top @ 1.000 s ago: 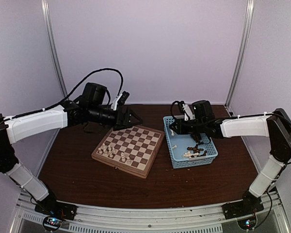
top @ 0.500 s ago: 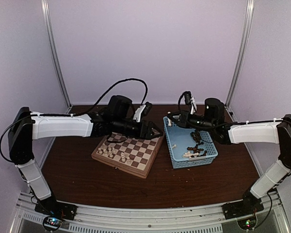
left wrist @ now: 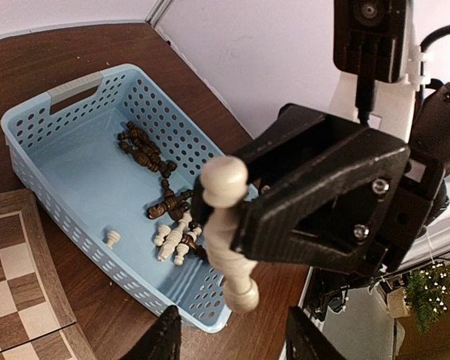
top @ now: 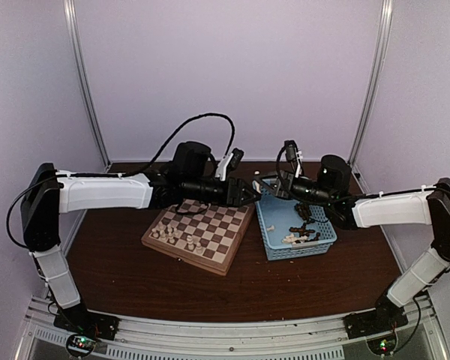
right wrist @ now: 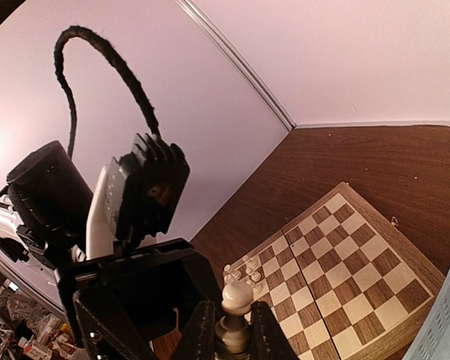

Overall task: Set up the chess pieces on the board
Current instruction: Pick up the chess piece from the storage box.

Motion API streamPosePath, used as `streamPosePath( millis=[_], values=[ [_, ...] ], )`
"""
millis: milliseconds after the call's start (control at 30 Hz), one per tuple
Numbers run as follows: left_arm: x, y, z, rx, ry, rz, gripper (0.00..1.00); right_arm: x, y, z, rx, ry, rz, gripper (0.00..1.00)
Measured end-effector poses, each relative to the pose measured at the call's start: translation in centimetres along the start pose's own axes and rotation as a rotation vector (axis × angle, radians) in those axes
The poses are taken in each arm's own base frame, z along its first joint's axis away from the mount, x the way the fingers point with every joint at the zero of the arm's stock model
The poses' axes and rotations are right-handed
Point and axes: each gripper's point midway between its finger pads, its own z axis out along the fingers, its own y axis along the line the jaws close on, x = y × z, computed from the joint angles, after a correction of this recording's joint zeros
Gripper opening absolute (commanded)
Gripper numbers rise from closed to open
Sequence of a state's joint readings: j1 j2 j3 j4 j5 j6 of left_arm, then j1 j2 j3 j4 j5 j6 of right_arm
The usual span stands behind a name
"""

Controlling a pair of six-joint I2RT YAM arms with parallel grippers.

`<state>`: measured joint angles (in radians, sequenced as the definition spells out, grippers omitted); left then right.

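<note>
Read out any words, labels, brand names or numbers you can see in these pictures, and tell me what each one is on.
No text can be read in any view.
The board, the blue basket, the cream piece and the right gripper holding it show no markings.
The background clutter at the lower left of the right wrist view is too blurred to read.

A light-blue perforated basket [top: 264, 225] sits on the dark brown table [top: 210, 292].
</note>
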<state>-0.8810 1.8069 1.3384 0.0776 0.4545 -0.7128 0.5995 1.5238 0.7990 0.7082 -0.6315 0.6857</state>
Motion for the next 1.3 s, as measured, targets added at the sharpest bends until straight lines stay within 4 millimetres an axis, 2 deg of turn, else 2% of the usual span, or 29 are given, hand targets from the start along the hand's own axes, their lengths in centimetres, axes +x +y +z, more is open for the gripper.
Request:
streamPosePath(
  millis=[100, 300, 500, 667, 767, 867, 1133, 1300],
  values=[
    [0.2, 0.2, 0.1, -0.001, 0.005, -0.008, 0.39, -0.2, 0.5, 0.0, -0.021, -0.008, -0.004, 0.15],
    [0.1, 0.1, 0.1, 0.003, 0.004, -0.011, 0.34, -0.1, 1.3, 0.1, -0.054, -0.009, 0.001, 0.14],
    [0.2, -0.4, 0.2, 0.016, 0.007, -0.015, 0.17, 0.0, 1.4, -0.1, -0.063, -0.017, 0.002, 0.14],
    [0.0, -0.5, 0.2, 0.020, 0.003, -0.012, 0.17, 0.0, 1.9, 0.0, -0.078, -0.021, 0.006, 0.14],
    [0.0, -0.5, 0.2, 0.021, 0.002, -0.011, 0.31, 0.0, 2.0, -0.1, -0.083, -0.024, 0.005, 0.14],
    [-0.1, -0.6, 0.2, 0.024, -0.002, -0.008, 0.32, 0.2, 2.0, -0.1, -0.086, -0.023, 0.007, 0.14],
    [-0.3, -0.7, 0.2, 0.028, -0.010, -0.004, 0.11, 0.3, 2.4, -0.2, -0.106, -0.024, 0.008, 0.17],
    [-0.2, -0.7, 0.2, 0.030, -0.008, 0.002, 0.08, 0.3, 2.4, -0.2, -0.108, -0.021, 0.010, 0.27]
  ],
)
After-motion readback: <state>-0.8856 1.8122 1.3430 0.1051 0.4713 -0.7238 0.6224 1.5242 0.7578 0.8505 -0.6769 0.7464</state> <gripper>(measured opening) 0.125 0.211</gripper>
